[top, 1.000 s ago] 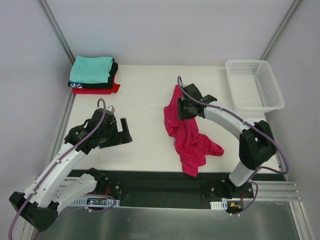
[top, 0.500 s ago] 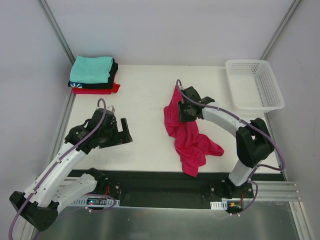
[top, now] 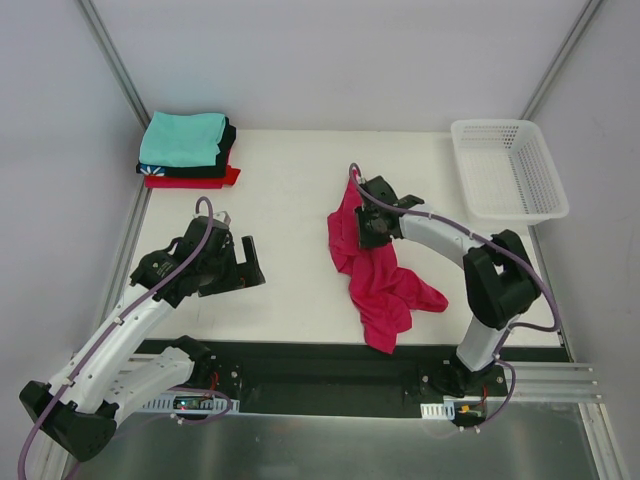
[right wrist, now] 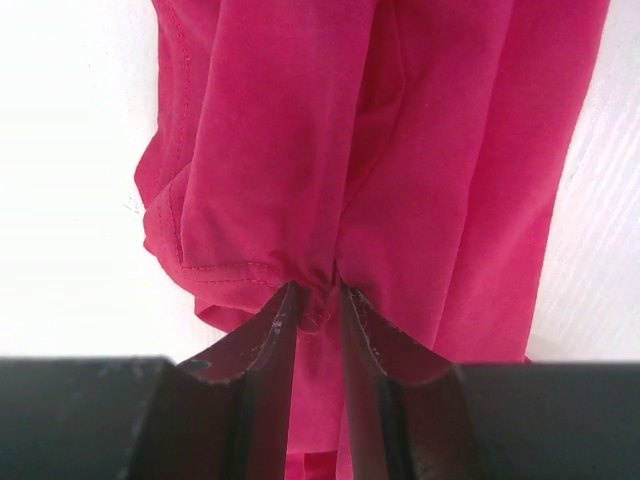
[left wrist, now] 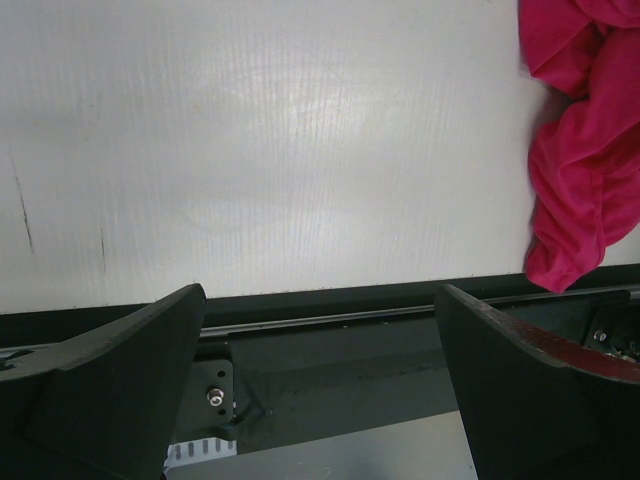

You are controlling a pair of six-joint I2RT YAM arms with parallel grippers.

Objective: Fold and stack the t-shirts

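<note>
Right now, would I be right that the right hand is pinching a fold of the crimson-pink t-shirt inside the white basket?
Not quite. The right hand is pinching a fold of the crimson-pink t-shirt, but the shirt lies on the table, to the left of the white basket, not inside it. The top external view shows this.

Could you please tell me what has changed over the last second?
The right gripper, pinched on the crumpled crimson-pink cloth t-shirt, edged down towards the table, its elbow swinging left; the shirt's top followed slightly. The open left gripper, the teal-topped stack of folded t-shirts and the white plastic mesh basket stayed put.
</note>
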